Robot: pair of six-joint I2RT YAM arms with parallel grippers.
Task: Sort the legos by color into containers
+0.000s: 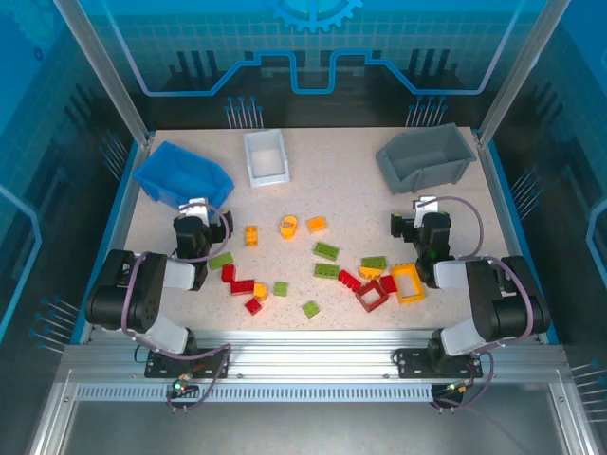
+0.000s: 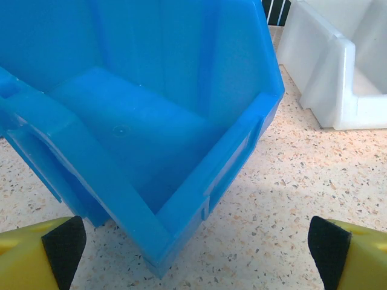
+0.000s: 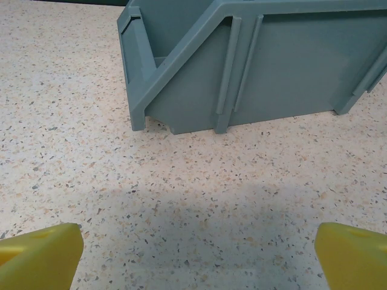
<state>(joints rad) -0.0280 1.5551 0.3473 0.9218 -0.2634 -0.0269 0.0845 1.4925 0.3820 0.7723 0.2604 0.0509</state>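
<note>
Robot test cell, laboratory type. The speckled counter (image 1: 341,194) beneath the left tool (image 2: 196,241) and right tool (image 3: 199,248) is enclosed by aluminium posts (image 1: 98,66) at either side. Translucent blue panels (image 1: 313,57) bearing a gear graphic (image 1: 313,9) stand beyond. Behind the tools, a slotted aluminium rail (image 1: 303,365) carries both arm bases (image 1: 180,349).

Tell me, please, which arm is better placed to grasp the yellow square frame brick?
The right: the yellow plastic square frame brick lies beside the right arm, whose jaws are open; the left arm sits far off by the blue plastic bin.
</note>
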